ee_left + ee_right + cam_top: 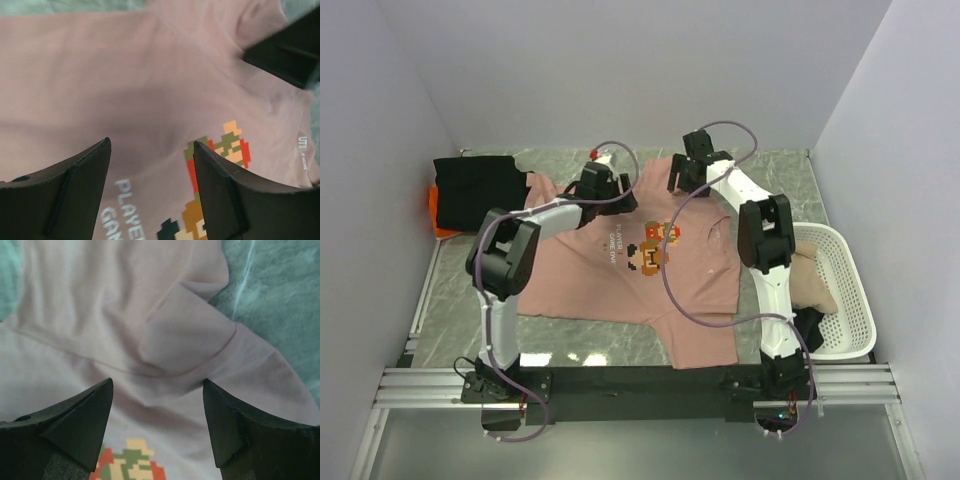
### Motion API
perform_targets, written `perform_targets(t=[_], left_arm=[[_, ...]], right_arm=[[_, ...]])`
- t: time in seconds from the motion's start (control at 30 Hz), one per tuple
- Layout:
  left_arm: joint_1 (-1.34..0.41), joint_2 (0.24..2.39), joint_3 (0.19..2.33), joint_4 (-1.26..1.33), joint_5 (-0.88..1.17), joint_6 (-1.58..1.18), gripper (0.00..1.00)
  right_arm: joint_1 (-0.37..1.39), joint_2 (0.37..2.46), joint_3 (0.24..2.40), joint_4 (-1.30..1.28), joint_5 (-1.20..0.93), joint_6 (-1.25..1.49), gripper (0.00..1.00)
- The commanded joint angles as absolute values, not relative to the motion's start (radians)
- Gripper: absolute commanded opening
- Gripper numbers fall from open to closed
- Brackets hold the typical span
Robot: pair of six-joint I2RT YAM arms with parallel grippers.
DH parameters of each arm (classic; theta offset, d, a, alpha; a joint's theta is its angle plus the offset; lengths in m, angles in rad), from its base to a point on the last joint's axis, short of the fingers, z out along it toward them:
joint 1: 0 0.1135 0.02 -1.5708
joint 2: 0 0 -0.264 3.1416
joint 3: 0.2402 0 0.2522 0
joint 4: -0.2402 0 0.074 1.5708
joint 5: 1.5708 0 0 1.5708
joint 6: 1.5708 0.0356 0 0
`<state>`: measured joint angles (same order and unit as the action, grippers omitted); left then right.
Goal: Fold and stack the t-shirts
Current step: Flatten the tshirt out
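The dusty-pink t-shirt (620,270) is laid flat, print side up, in the middle of the marble-patterned surface (460,300). Its collar is turned to the right and its hem to the left. The pixel-art graphic (655,245) and the white text are seen at chest level. Some wrinkles are noted, and one sleeve is drawn out toward the near edge.

The left hand (603,182) is held over the shirt's far side edge. In the left wrist view its fingers (75,195) are seen spread apart with only flat pink cloth (150,90) and its print showing between them; nothing is gripped, so the hand is released.

The right hand (690,172) is placed over the far sleeve and shoulder. In the right wrist view both fingers (75,425) are parted over a creased fold of pink fabric (185,335), with no cloth pinched; it is released too. Contact with the cloth cannot be told for either hand.

The black t-shirt (475,185) is found folded at the far left of the surface, just beside the pink hem. The orange t-shirt (438,215) is seen under it, only an edge showing at the left.

A white mesh basket (850,300) is set at the right edge, with a beige cloth (815,285) lying in it.
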<state>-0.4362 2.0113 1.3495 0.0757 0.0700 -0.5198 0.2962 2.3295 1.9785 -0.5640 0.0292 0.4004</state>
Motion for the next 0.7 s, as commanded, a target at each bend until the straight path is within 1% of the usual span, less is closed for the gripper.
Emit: perform_targets(t=[0.0, 0.1, 0.23, 0.3, 0.37, 0.43, 0.57, 0.67], left_arm=[[-0.459, 2.081, 1.462, 0.077, 0.162, -0.552, 0.72], [-0.483, 2.146, 1.531, 0.052, 0.19, -0.558, 0.72], [-0.506, 2.193, 1.565, 0.071, 0.212, -0.581, 0.72], [-0.518, 2.22, 1.595, 0.069, 0.228, -0.592, 0.72], [-0.535, 2.235, 1.627, 0.069, 0.232, -0.594, 0.72], [-0.549, 2.261, 1.653, 0.06, 0.235, -0.597, 0.72], [-0.575, 2.309, 1.732, 0.052, 0.253, -0.614, 0.72], [-0.592, 2.351, 1.785, 0.043, 0.264, -0.621, 0.72]], right_arm=[[0.279, 2.379, 2.114, -0.687, 0.003, 0.371, 0.79], [0.259, 2.442, 2.19, -0.751, -0.028, 0.377, 0.79], [0.215, 2.482, 2.197, -0.772, -0.067, 0.39, 0.79], [0.183, 2.487, 2.191, -0.778, -0.075, 0.393, 0.78], [0.161, 2.487, 2.177, -0.767, -0.141, 0.391, 0.75], [0.144, 2.484, 2.178, -0.762, -0.15, 0.396, 0.72], [0.132, 2.503, 2.232, -0.799, -0.169, 0.388, 0.72], [0.124, 2.496, 2.217, -0.799, -0.181, 0.379, 0.72]])
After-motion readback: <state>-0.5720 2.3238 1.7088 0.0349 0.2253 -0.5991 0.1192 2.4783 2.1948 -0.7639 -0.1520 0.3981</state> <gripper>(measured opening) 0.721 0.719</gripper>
